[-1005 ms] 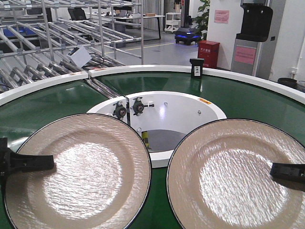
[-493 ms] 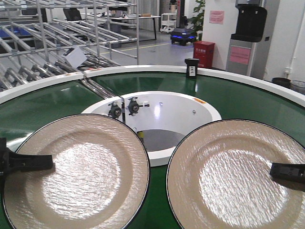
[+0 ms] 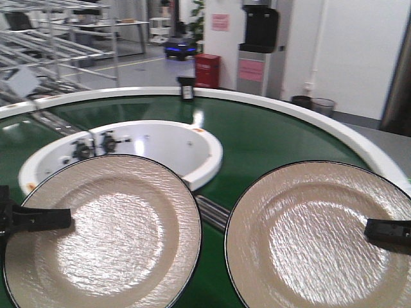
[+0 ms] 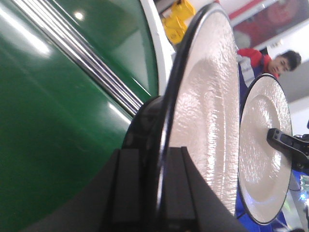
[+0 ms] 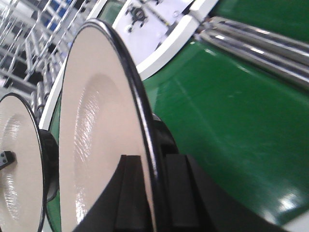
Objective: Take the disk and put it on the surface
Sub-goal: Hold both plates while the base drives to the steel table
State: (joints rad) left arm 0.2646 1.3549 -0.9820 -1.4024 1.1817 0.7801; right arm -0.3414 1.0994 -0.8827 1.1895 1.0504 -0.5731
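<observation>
At the left edge is the left hand. Its two black fingers are pressed tight on the rim of the left disk, a big round cream plate with a bumpy, shiny top and a thin black edge. One finger lies on top and one is underneath. This disk is held flat over the green curved belt. Behind it sits a white round ring in the middle of the belt. Silver metal rollers show in the gap between the two disks. The right disk is the same kind of plate. It is just beside the first one, not touching it, and is also over the belt. The right hand pinches its right rim in the same way.
</observation>
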